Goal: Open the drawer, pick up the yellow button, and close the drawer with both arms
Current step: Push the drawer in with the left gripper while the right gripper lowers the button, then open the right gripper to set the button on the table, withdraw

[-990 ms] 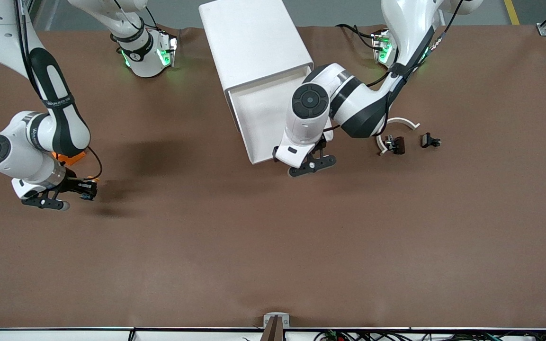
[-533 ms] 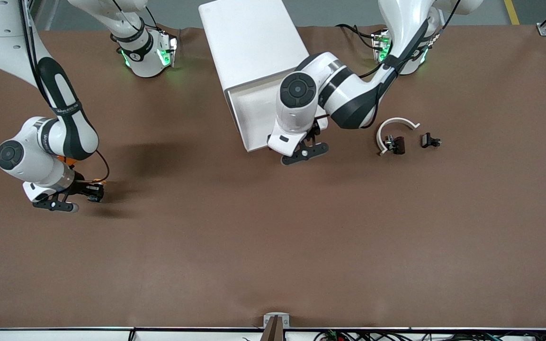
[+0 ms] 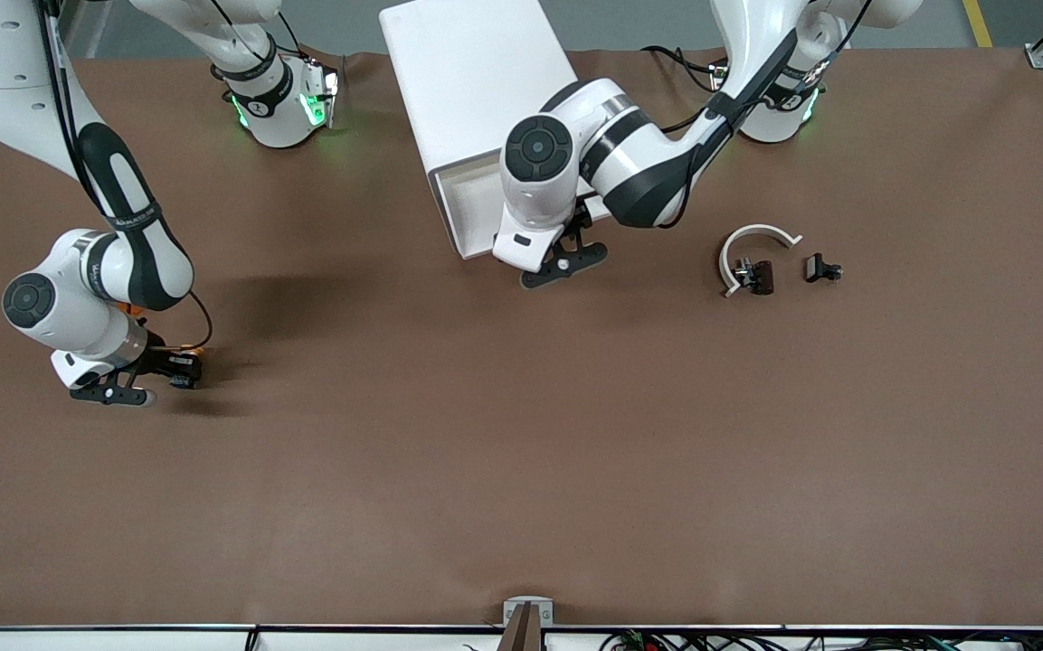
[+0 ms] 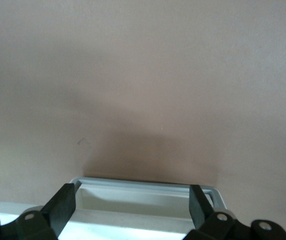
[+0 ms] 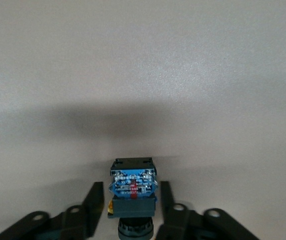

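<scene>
Seemingly the riskiest part is the closing push. The shallow white tray drawer with the cream slat front (image 3: 469, 206) juts partway out of the front of the white boxy cabinet (image 3: 476, 81), and the left tool (image 3: 566, 264) sits at its front edge with both fingers spread wide and nothing held, the drawer's rim showing between them in the left wrist view. If the push lands off-centre, the tray could skew and jam. Nothing shows the cabinet fixed down, so it might slide or turn on the brown surface (image 3: 521, 470) instead of taking the drawer in. A spread finger could also hook the rim as it backs away. Toward the right arm's end of the surface, the tiny push button with the black body and blue terminal block (image 5: 131, 180) rests low between the fingers of the right tool (image 3: 157, 380). These stand slightly parted, with a thin gap on each side, so it looks let go rather than gripped. With so little clearance, a lift that drifts sideways could clip the button and tip it or drag it along.
</scene>
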You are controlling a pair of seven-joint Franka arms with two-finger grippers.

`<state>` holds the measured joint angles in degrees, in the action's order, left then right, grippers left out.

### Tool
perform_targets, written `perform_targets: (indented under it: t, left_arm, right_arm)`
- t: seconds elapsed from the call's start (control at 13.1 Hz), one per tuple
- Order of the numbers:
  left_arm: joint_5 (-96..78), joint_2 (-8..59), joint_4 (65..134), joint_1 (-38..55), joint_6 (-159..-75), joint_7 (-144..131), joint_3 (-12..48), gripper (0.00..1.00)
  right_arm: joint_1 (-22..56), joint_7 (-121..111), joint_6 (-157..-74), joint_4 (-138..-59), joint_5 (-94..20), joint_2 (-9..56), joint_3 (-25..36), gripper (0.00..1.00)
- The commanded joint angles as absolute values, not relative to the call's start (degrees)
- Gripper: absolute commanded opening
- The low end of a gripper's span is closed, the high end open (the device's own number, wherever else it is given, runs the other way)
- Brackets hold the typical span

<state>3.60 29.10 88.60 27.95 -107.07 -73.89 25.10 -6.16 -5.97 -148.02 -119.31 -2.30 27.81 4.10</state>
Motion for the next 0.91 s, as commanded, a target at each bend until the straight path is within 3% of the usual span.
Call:
perform_targets:
  t: [0.0, 0.15, 0.38, 0.84]
  left_arm:
    - [2.46, 27.86, 90.17, 27.77, -106.61, -77.51, 27.94, 1.0]
    - [2.46, 28.04, 90.96, 27.77, -106.52, -79.53, 29.7, 1.0]
    - [2.37, 28.3, 91.49, 27.86, -106.52, -81.91, 31.55, 1.0]
    - [-4.65, 29.35, 91.49, 29.0, -106.87, -83.32, 32.78, 1.0]
  right_arm:
    - [-7.21, -7.21, -147.66, -118.31, -3.16, 27.34, 2.99, 1.0]
    - [-7.29, -7.47, -145.83, -116.64, -3.16, 26.9, 2.99, 1.0]
    - [-7.29, -7.91, -134.77, -110.32, -3.08, 25.23, 2.99, 1.0]
    - [-7.56, -9.23, -102.36, -88.28, -3.08, 23.12, 3.08, 1.0]
